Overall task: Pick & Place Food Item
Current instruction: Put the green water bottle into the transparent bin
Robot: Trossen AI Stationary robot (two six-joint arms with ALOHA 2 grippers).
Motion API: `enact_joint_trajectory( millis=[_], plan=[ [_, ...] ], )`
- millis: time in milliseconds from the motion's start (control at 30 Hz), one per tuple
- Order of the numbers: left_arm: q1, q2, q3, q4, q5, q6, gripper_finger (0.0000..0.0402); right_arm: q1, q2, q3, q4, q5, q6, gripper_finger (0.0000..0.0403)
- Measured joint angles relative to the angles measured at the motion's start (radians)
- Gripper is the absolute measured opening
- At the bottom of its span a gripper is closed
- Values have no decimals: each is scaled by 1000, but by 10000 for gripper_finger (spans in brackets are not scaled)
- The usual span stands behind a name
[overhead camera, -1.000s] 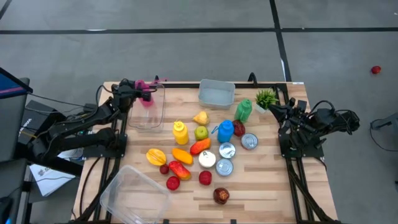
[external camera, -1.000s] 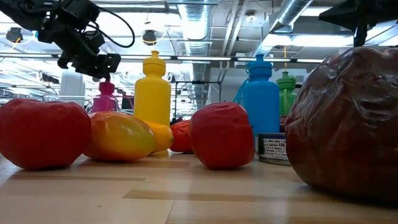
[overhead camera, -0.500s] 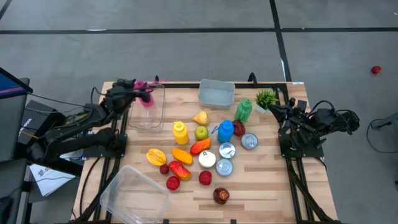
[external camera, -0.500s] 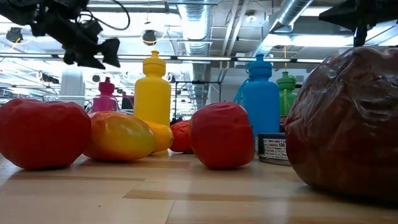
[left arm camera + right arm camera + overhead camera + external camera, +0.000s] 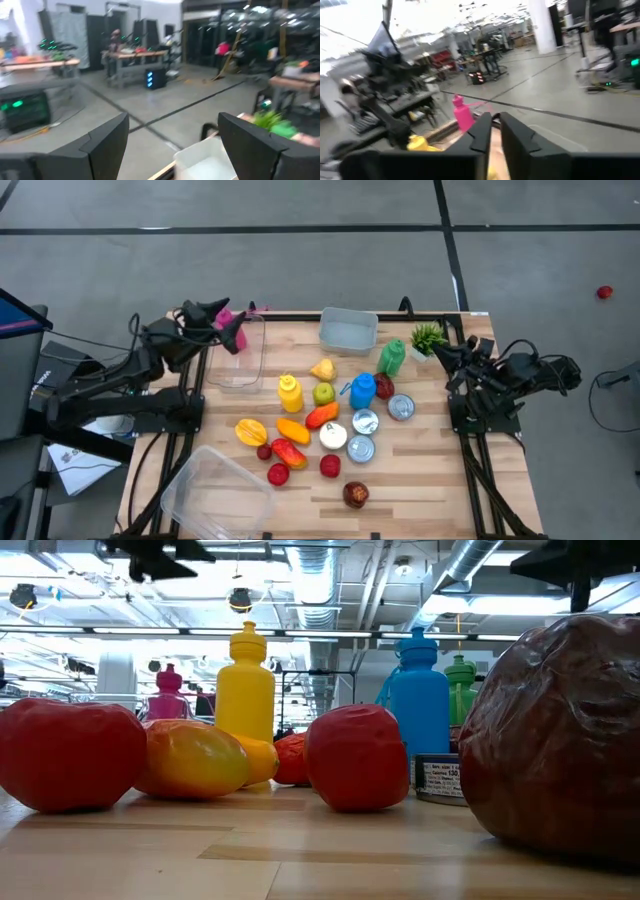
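Pink bottle stands in the clear tray at ten o'clock, near the table's edge; left gripper hovers above it, jaws apart. Right gripper waits at three o'clock, jaws together.

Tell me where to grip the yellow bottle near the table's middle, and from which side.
Grip the yellow bottle at its narrow cap, or just below it, coming straight down. It stands upright, and the orange item and green apple sit close by, so a sideways approach looks crowded. The left gripper is open and nearer.
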Motion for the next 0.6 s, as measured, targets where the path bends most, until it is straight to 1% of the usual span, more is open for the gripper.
enact_joint_trajectory(
  millis=[100,233,367,433,500,600],
  plan=[
    [-50,0,37,1,0,1,294,0,111,60,-47,61,-25,85],
    [-96,0,47,0,0,0,294,-25,282,169,-176,146,-14,152],
    [-126,0,47,-1,0,-3,294,-104,430,284,-368,148,99,207],
    [-140,0,47,-1,0,-4,294,-159,488,329,-476,118,167,222],
    [-152,0,47,-1,0,-4,294,-225,542,356,-549,55,206,228],
    [-166,-8,48,1,0,-4,294,-327,616,360,-558,-79,208,227]
  ],
)
